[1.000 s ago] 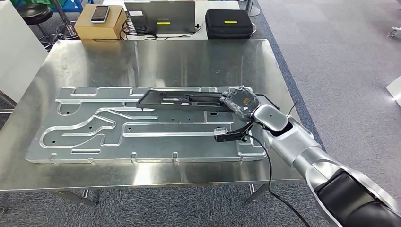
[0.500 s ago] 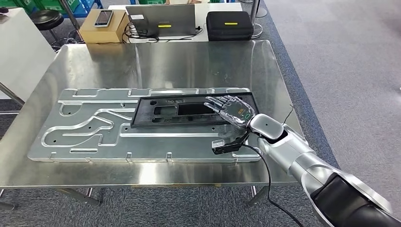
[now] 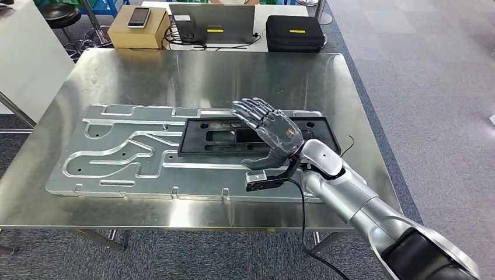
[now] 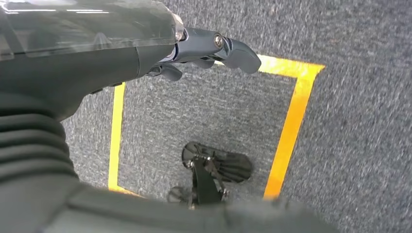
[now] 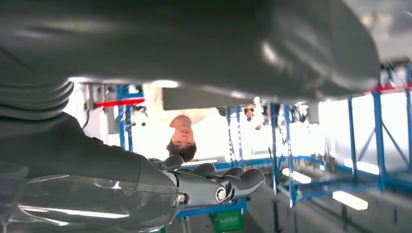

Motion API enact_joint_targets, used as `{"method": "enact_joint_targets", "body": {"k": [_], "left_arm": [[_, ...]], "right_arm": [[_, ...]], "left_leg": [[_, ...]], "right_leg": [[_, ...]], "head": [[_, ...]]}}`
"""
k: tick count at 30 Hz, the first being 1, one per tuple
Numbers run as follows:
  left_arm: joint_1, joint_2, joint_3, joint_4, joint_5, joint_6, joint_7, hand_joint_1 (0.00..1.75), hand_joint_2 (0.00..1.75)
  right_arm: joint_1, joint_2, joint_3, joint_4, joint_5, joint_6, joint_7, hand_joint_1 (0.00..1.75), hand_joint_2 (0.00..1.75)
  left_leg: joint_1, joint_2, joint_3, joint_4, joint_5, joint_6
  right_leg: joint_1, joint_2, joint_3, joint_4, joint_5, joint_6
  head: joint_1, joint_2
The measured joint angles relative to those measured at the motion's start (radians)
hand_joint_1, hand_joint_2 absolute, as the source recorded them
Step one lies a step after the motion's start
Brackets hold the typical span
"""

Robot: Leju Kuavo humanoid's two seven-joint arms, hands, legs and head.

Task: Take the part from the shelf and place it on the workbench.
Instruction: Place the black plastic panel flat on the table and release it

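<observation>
So the right hand (image 3: 269, 133) is up off the surface (image 3: 192, 76), fingers spread wide and holding nothing, palm kinda facing left. The black part (image 3: 222, 137) is lying flat right under and just beyond the hand, on top of the big stamped metal panel (image 3: 122, 154) that covers most of the steel surface. The fingers hover over the part's middle-right stretch and don't look to be touching it. The thumb points left across the panel.

The left hand (image 4: 204, 51) is hanging down over grey carpet with a yellow taped square (image 4: 291, 121) on the floor; its fingers look loosely extended with nothing in them.

Well past the right hand, at the far side beyond the surface, there's a laptop (image 3: 212, 22), a black case (image 3: 295, 33) and a cardboard box (image 3: 138, 32) with a phone (image 3: 139, 17) on top. A person (image 5: 182, 136) shows in the right wrist view, past the fingers.
</observation>
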State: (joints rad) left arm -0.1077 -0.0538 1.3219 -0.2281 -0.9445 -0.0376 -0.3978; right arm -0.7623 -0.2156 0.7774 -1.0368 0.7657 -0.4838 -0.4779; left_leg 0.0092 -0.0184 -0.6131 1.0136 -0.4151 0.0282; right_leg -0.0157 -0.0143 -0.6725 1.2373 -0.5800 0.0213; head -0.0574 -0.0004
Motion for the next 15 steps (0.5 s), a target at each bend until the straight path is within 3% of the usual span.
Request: {"method": "enact_joint_targets", "body": {"k": [1,2,3,6,8,11,13,15], "left_arm": [[0.001,0.0,0.0,0.0,0.0,-0.001,0.0,0.0,0.0],[0.002,0.0,0.0,0.0,0.0,-0.002,0.001,0.0,0.0],[0.003,0.0,0.0,0.0,0.001,-0.003,0.001,0.0,0.0],[0.005,0.0,0.001,0.0,0.003,-0.005,0.003,0.0,0.0],[0.009,0.001,0.001,0.001,0.006,-0.006,0.005,0.0,0.0],[0.014,0.003,0.004,0.001,0.022,-0.011,0.008,0.0,0.0],[0.017,0.003,0.013,0.001,0.038,-0.015,0.007,0.0,0.0],[0.022,0.002,0.023,0.001,0.048,-0.017,0.004,0.0,0.0]], "right_arm": [[0.015,0.003,-0.014,-0.023,-0.049,-0.002,-0.02,0.0,0.0],[0.032,0.004,-0.031,-0.055,-0.114,0.003,-0.043,0.0,0.0],[0.049,0.004,-0.053,-0.094,-0.19,0.017,-0.065,0.0,0.0],[0.088,0.006,-0.146,-0.24,-0.445,0.097,-0.12,0.0,0.0],[0.111,0.008,-0.206,-0.324,-0.548,0.125,-0.143,0.0,0.0],[0.177,0.01,-0.306,-0.448,-0.618,0.087,-0.175,0.0,0.0],[0.235,0.01,-0.394,-0.537,-0.615,0.036,-0.183,0.0,0.0],[0.295,0.008,-0.479,-0.606,-0.603,0.019,-0.188,0.0,0.0]], "left_leg": [[-0.001,0.0,0.0,0.001,-0.001,0.001],[-0.003,0.0,0.001,0.002,-0.001,0.002],[-0.005,0.0,0.002,0.003,-0.003,0.003],[-0.013,0.004,0.006,0.006,-0.007,0.0],[-0.016,0.012,0.006,0.007,-0.009,-0.007],[-0.016,0.023,0.007,0.01,-0.017,-0.021],[-0.014,0.023,-0.014,0.069,-0.062,-0.032],[-0.007,0.022,-0.066,0.2,-0.133,-0.042]], "right_leg": [[0.0,0.002,-0.024,0.051,-0.014,0.0],[0.001,0.003,-0.033,0.069,-0.01,-0.002],[0.002,0.003,-0.024,0.046,0.013,-0.006],[0.014,-0.012,0.066,-0.15,0.102,-0.029],[0.022,-0.02,0.093,-0.212,0.114,-0.037],[0.017,-0.007,0.097,-0.227,0.121,-0.04],[0.009,-0.003,0.102,-0.237,0.128,-0.045],[0.009,0.001,0.103,-0.238,0.129,-0.048]], "head": [[0.0,0.0],[0.0,0.0],[0.0,0.0],[0.0,0.0],[0.0,0.0],[0.0,0.0],[0.0,0.0],[0.0,0.0]]}}
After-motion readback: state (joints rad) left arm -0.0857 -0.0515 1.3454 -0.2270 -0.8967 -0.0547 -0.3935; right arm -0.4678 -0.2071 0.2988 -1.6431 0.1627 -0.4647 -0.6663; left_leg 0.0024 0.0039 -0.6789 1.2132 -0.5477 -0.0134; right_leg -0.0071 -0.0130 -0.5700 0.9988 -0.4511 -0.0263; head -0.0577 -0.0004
